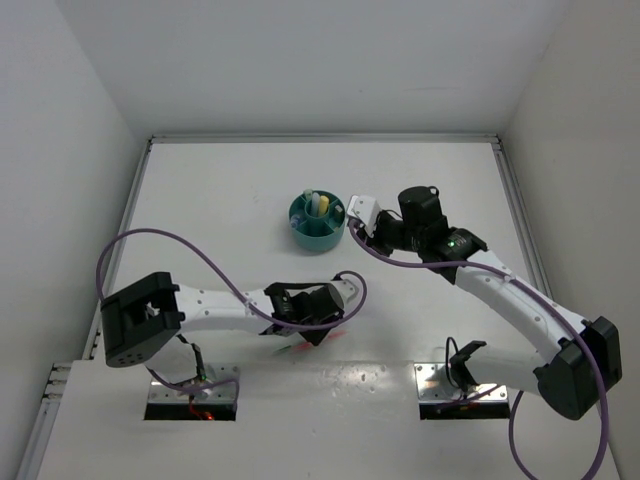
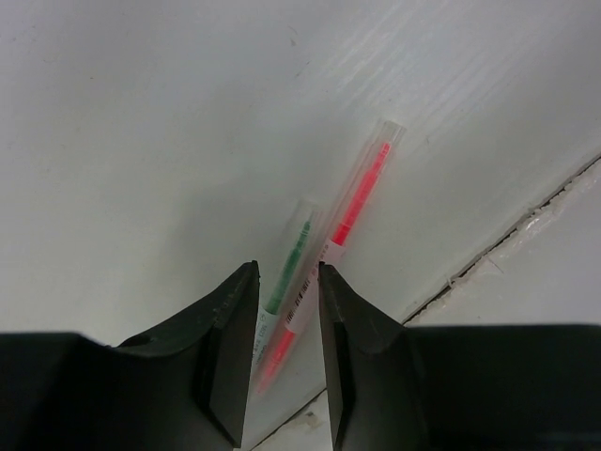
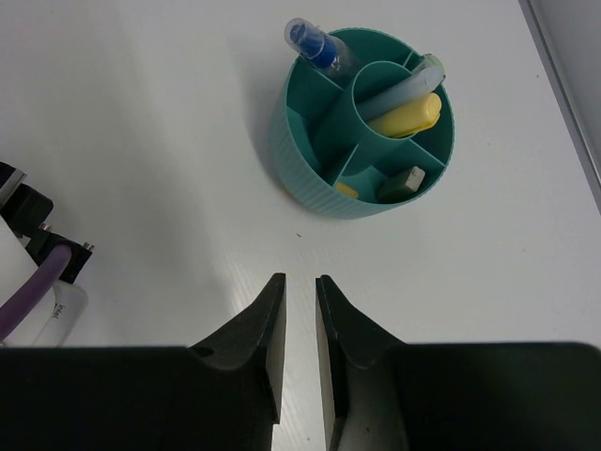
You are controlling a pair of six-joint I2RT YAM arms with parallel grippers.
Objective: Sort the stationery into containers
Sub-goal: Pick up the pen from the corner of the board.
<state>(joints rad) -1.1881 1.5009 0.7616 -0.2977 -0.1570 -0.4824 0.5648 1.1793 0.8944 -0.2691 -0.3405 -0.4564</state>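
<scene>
Top external: the bowl [image 1: 315, 238] sits toward 12 o'clock on the table [image 1: 220, 190]. We read the arms as splitting the work, one out fetching and one waiting by the bowl.
Pens: the green pen [image 2: 291, 258] and the red pen [image 2: 362, 183] lie flat on the table, side by side. They are at 6 o'clock from the bowl, well apart from it and not yet sorted.
Left gripper [image 2: 287, 282]: it is low over the pens' near ends with one finger on each side. In the left wrist view both pens run out of the gap toward 12 to 1 o'clock.
Left fingers: the gap is narrow and the two pens nearly fill it. We cannot tell whether the pads press them or only straddle them.
Why so: set across the pens' width, a squeeze would catch them sideways. With two in the gap, we judge one could slip.
Right gripper [image 3: 299, 287]: it is just beside the bowl at its 3 o'clock, over bare table. Its fingers are a thin slit apart and hold nothing, so we take it as parked clear.
Bowl contents: the blue marker [image 3: 315, 47] leans out of the 9 o'clock compartment. The yellow marker [image 3: 408, 115] and the pale marker [image 3: 404, 86] lean in the central cup. The grey block [image 3: 404, 183] sits at 3 o'clock.
Progress: mostly sorted, we judge, with the pens outstanding.
</scene>
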